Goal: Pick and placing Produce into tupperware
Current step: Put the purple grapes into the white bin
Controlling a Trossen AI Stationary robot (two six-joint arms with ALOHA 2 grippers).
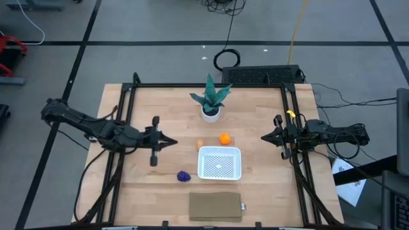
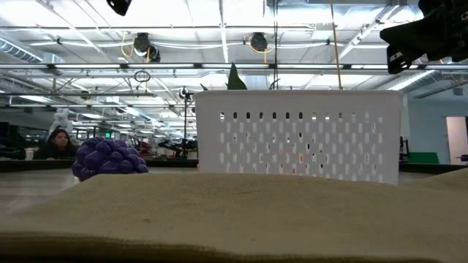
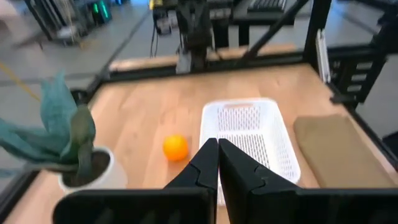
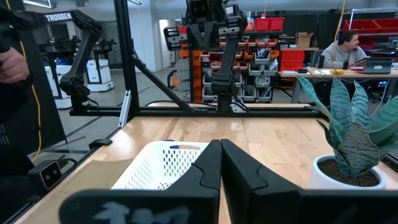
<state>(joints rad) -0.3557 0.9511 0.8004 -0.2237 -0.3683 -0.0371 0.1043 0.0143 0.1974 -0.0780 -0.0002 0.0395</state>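
Produce all out on the surface [image 1: 147, 105]: purple lump [image 1: 184, 176] just left of the tupperware [image 1: 220, 162], orange ball [image 1: 224, 138] just beyond its far edge, tan piece [image 1: 200, 144] at its far-left corner. Tupperware empty, centre. Your left gripper [image 1: 171, 142] hovers left of it, fingers pressed together. Your right gripper [image 1: 265, 137] hovers right, fingers together.

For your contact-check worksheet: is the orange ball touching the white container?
Apart. In the high view, the orange ball sits beyond the far rim of the white container with bare wood showing between them; the left wrist view shows the same gap.
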